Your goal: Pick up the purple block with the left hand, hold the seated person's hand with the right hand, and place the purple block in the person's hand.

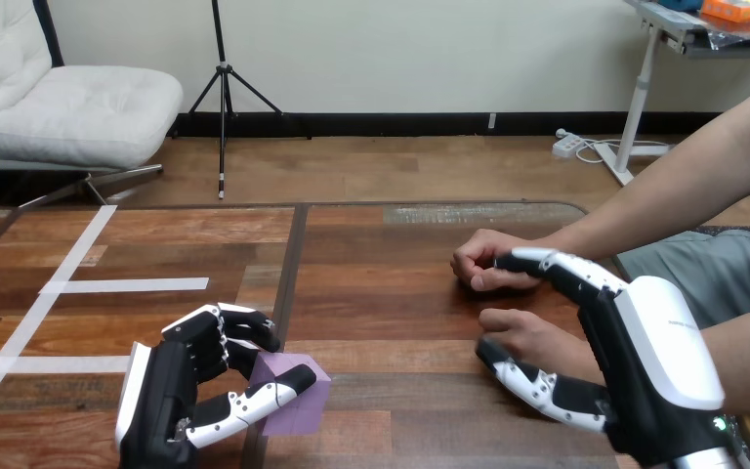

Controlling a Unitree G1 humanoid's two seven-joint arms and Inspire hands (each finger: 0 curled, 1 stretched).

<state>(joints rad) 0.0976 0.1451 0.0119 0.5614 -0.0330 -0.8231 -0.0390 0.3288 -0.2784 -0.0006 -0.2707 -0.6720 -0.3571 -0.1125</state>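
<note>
Wooden table (391, 322), head view. Person seated at the table's right side, both forearms coming in from the view's right edge.

Left hand (178, 396) lay low at the near left of the table, back turned to the left. Its fingers (229, 327) were curled over the top of the purple block (305, 412) and its thumb (259, 399) lay across the block's near face, so the block was pinched between them. The block was at the near edge of the table, just left of centre (whether it rested on the wood or was lifted clear, I could not tell).

Right hand (659, 362) reached in from the lower right, white back uppermost, spread wide. Its fingers (559, 270) ran nearly straight towards the left, their tips held above the person's farther hand (479, 262), which was loosely closed on the table right of centre. Its thumb (537, 383) stretched out lower down, along the near side of the person's nearer hand (527, 337). That nearer hand showed between thumb and fingers, with the thumb well above it; the hand bracketed it in the view rather than closing round it.

The block and the person's hands were well apart, bare wood between them. Strips of white tape (122, 285) crossed the table's left part.
</note>
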